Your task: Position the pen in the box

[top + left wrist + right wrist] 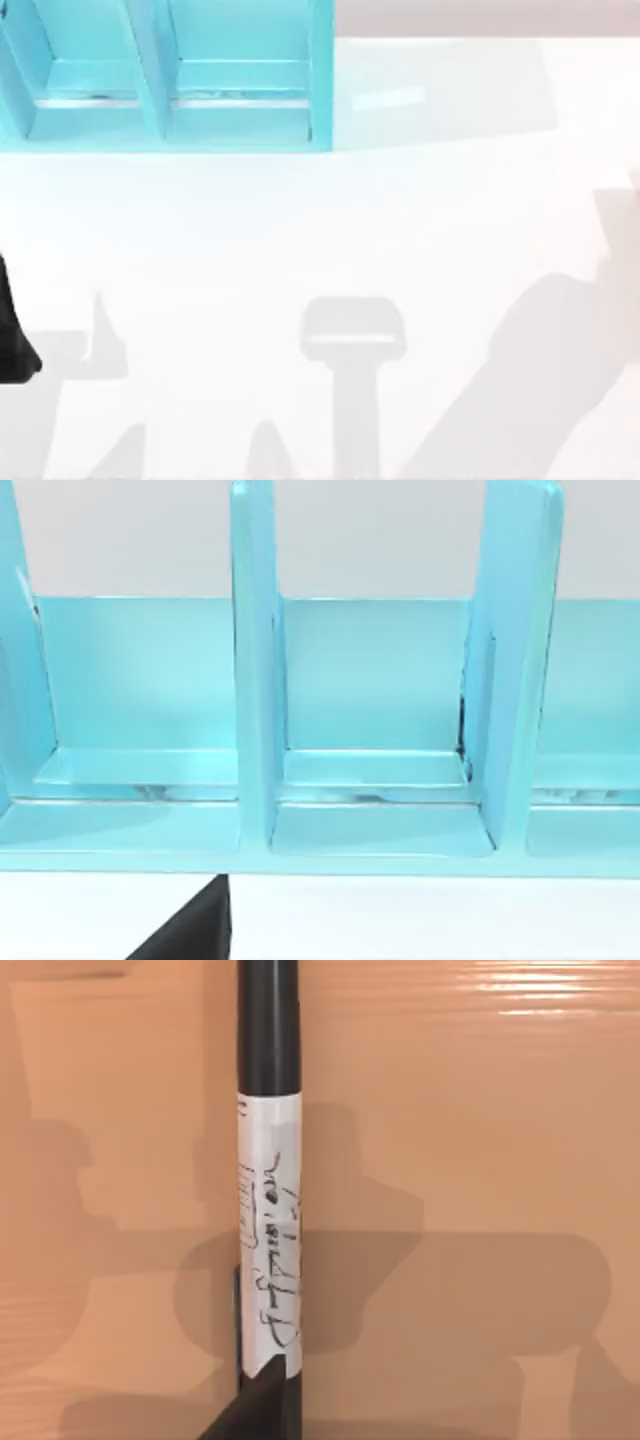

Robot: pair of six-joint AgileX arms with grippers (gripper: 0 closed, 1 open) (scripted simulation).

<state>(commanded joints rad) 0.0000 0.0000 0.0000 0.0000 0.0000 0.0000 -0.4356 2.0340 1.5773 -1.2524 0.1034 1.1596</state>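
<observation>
Plainly, the pen [268, 1220] is not in the box yet. We see it in the right wrist view, lying side-on to the camera, running top to bottom through the frame. One black end points to the top of the frame and the white label round its black barrel, marked with handwritten script, faces the lens. Behind it is a flat tan surface [480, 1160], on which the pen throws a soft shadow, so we judge that it sits close to that surface. Whether it rests on it or hangs just over it, we cannot tell.

A dark wedge at the lower end of the pen is probably part of the right end effector [262, 1405]. The pen being so squarely centred under this camera suggests the arm is lined up along it for a grasp or a carry. We cannot tell how far the end effector is open, or whether it has hold of the pen.

The box [320, 80] is a teal unit at the far left part of the white counter [300, 230], split by upright dividers into open compartments. The left wrist view looks straight into those compartments [375, 770]. This reads to us as the left arm simply facing the target, not working. The left end effector [15, 335] is a black shape at the counter's left edge, well short of the box, and its opening cannot be made out either.

For the pen to drop in cleanly, we judge it must arrive aligned with one slot between the dividers.
</observation>
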